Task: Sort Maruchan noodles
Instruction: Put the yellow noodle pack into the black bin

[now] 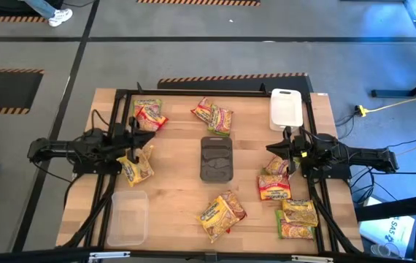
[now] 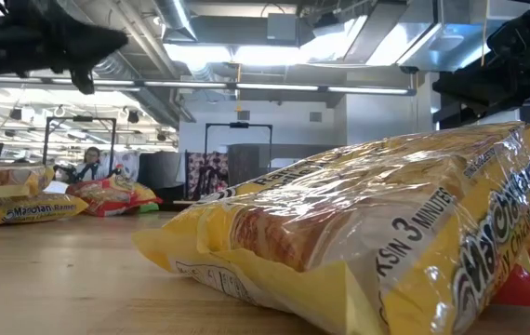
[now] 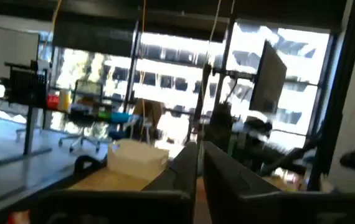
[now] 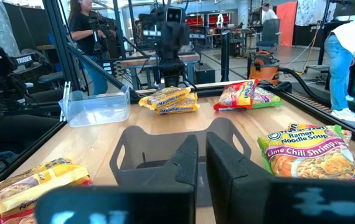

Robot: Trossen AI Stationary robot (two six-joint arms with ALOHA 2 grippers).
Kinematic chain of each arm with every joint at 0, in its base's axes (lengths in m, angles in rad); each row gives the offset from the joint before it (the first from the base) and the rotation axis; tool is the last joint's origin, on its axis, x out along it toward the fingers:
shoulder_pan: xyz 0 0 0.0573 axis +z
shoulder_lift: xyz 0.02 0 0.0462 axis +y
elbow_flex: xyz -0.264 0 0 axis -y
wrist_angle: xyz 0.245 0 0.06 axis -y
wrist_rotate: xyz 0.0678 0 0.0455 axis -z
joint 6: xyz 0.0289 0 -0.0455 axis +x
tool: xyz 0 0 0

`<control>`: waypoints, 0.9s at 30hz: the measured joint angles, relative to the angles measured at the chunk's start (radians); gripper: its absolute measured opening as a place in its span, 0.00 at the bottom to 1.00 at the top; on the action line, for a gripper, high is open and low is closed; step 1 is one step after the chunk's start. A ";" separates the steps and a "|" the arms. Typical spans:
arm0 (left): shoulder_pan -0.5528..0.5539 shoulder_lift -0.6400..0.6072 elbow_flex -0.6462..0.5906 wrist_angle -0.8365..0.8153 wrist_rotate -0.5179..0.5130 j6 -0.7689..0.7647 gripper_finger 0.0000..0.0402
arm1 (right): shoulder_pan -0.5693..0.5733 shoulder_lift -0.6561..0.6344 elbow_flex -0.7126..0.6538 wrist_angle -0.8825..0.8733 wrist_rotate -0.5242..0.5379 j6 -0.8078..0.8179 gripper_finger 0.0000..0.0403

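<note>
Across the wooden table (image 1: 171, 183), Maruchan noodles (image 1: 222, 212) lie scattered; left gripper (image 1: 148, 135) and right gripper (image 1: 272, 148) hover nearby, both closed and empty.

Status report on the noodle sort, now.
Left pincer shut, empty. Right pincer shut, empty. Noodle packets scattered, none in the dark tray. Nothing in the way.

The grey floor (image 1: 193, 58) has black lines and yellow-black hazard tape (image 1: 233, 76). Ceiling lights (image 2: 246, 51) shine above pipes and ducts (image 2: 144, 37). Ahead of the left gripper are large bright windows (image 3: 165, 68), a desk (image 3: 15, 118) and an office chair (image 3: 87, 134). Ahead of the right gripper, people (image 4: 87, 37) stand among workshop equipment.
</note>
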 joint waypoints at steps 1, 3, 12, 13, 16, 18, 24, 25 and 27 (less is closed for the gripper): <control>0.000 0.000 0.000 0.030 -0.002 -0.002 0.05 | 0.000 0.000 -0.001 0.009 0.011 -0.003 0.03; 0.000 0.000 0.000 0.081 -0.015 0.015 0.05 | 0.000 0.000 -0.001 0.037 0.061 0.004 0.03; -0.016 0.085 0.011 0.155 -0.009 -0.037 0.05 | 0.000 0.027 -0.001 0.166 0.152 0.154 0.03; -0.022 0.115 0.021 0.155 -0.007 -0.037 0.05 | 0.000 0.034 -0.001 0.183 0.149 0.165 0.03; -0.045 0.229 0.065 0.158 -0.005 -0.036 0.05 | 0.000 0.083 -0.001 0.228 0.133 0.214 0.03; -0.059 0.313 0.111 0.157 -0.005 -0.036 0.05 | 0.000 0.135 0.002 0.250 0.131 0.242 0.03; -0.132 0.577 0.269 0.160 0.007 -0.020 0.05 | 0.000 0.323 0.100 0.259 0.088 0.268 0.03; -0.147 0.624 0.292 0.160 0.007 -0.020 0.05 | 0.001 0.363 0.122 0.256 0.081 0.271 0.03; -0.181 0.706 0.333 0.153 0.007 -0.026 0.05 | 0.001 0.449 0.172 0.259 0.053 0.292 0.03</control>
